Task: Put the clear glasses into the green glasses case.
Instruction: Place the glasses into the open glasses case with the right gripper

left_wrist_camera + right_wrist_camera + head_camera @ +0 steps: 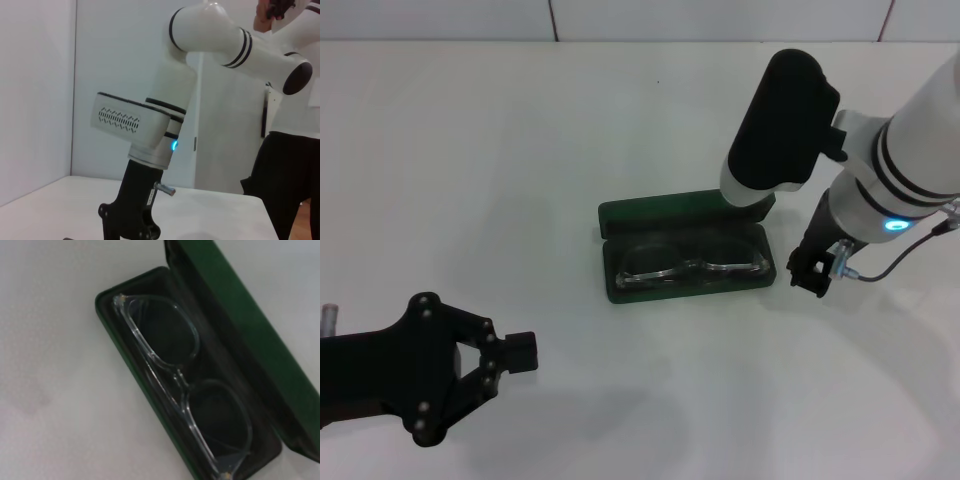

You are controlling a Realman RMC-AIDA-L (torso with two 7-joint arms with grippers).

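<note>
The green glasses case (616, 290) lies open in the middle of the table, its lid (660, 212) tipped back on the far side. The clear glasses (690, 264) lie folded inside it on the dark lining. The right wrist view looks straight down on the clear glasses (165, 360) in the case (116, 335), with the lid (240, 325) standing alongside. My right gripper (810, 272) hangs just off the case's right end, apart from it. My left gripper (520, 351) hangs above the table at the front left, shut and holding nothing.
The white tabletop (470, 150) runs back to a tiled wall. The right arm's black-faced wrist housing hangs over the case's far right corner. In the left wrist view a person (285, 190) stands beyond the table behind the right arm (150, 135).
</note>
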